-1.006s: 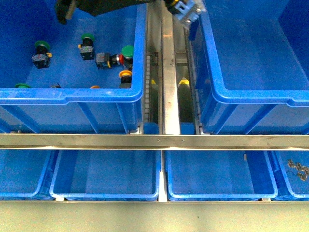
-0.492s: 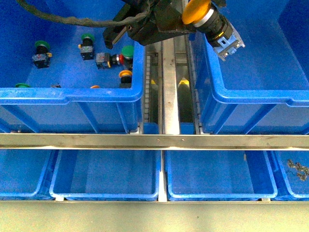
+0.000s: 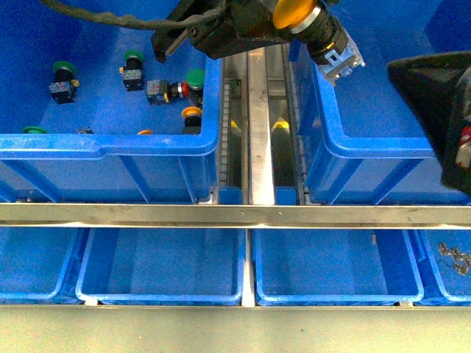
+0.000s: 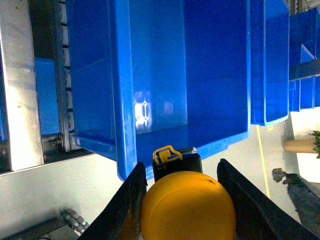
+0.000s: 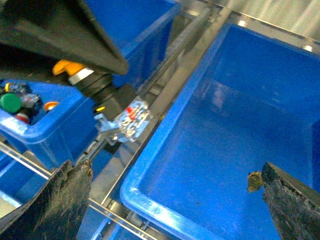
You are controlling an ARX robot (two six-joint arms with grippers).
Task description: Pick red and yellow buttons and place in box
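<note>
The left crate (image 3: 110, 143) holds three green-capped switches (image 3: 64, 71) and one red button (image 3: 176, 90), which lies beside the green one nearest the crate's right wall. One yellow-orange button (image 3: 191, 112) lies just in front of them. At the near wall two more caps, one green and one orange, are partly hidden by the rim. The left gripper (image 4: 186, 200) is above this crate's right wall and the steel rail (image 3: 257, 132). Its fingers (image 4: 127, 205) are narrow and clamp the yellow button (image 3: 296, 10) at the sides of its cap. The grey block of this button hangs over the left rim of the box (image 3: 383, 147); the marks on the block are too small to read. The right gripper (image 5: 175, 172) is over the right side of the box, its fingers wide apart and holding nothing. Along the front edge stand four shallower trays (image 3: 162, 298). The rightmost one holds some small metal parts (image 3: 452, 257).
</note>
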